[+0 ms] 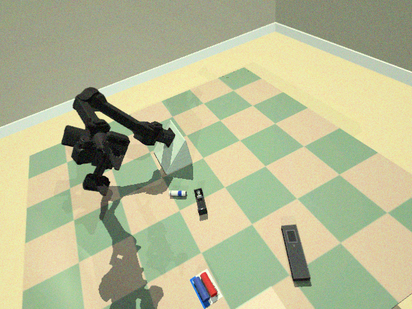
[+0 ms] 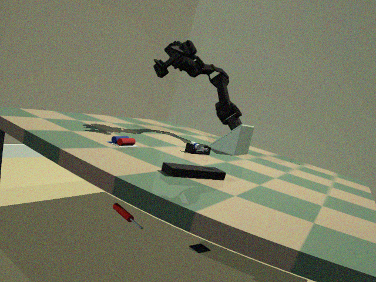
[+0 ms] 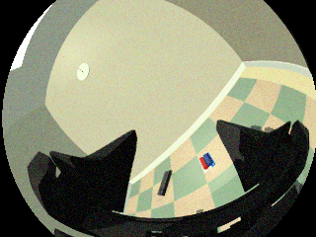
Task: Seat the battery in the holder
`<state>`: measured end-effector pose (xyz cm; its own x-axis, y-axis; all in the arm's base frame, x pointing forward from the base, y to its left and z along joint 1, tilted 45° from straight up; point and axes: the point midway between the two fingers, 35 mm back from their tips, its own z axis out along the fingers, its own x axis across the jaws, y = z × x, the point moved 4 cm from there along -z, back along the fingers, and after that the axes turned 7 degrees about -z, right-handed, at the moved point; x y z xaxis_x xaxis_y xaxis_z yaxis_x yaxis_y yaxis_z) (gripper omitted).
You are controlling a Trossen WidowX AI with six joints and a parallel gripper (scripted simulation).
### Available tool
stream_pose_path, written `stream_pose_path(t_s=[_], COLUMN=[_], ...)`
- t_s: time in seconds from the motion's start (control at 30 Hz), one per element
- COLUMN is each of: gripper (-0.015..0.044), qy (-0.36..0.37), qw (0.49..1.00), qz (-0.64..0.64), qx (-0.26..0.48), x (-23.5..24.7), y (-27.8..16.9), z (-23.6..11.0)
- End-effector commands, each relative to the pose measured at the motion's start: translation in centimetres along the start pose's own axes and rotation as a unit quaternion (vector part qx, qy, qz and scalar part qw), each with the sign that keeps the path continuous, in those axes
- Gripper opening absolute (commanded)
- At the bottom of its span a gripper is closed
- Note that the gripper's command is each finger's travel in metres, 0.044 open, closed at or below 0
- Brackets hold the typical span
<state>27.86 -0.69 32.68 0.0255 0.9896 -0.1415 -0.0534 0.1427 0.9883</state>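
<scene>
The battery (image 1: 177, 193) (image 2: 197, 146), a small white cylinder with a blue band, lies on its side on the checkered table, just beside the holder and outside it. The holder (image 1: 200, 201) (image 2: 196, 149) is a small black tray with nothing in it. My gripper (image 1: 95, 182) (image 2: 158, 68) (image 3: 178, 129) is open and empty. It hangs high above the table, well away from the battery and the holder, and faces out across the table. Just the end of the holder, and none of the battery, shows in the wrist view.
A pale green wedge (image 1: 174, 152) (image 2: 235, 141) carries the arm's base. A long black slab (image 1: 295, 252) (image 2: 193, 170) (image 3: 164, 184) lies to one side. A red and a blue cylinder (image 1: 204, 286) (image 2: 123, 140) (image 3: 208, 161) rest on a white card. A red screwdriver (image 2: 126, 214) lies on the floor.
</scene>
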Motion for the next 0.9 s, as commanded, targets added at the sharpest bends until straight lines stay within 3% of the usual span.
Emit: stream_pose_path(t_s=[0.0, 0.2, 0.33, 0.47, 0.67, 0.87], gripper=[0.0374, 0.0221, 0.0221, 0.0221, 0.0221, 0.0221], qy=[-0.001, -0.079, -0.19, -0.326, -0.535, -0.688], qw=[1.0, 0.949, 0.865, 0.764, 0.622, 0.536], qz=[0.008, 0.243, 0.372, 0.453, 0.488, 0.458], qx=[0.006, 0.182, 0.277, 0.324, 0.297, 0.174], x=[0.0, 0.8, 1.3, 1.7, 1.7, 1.1], y=[-0.2, -7.6, -12.9, -17.3, -22.0, -24.0], z=[0.1, 2.0, 1.7, 0.4, -2.8, -6.0])
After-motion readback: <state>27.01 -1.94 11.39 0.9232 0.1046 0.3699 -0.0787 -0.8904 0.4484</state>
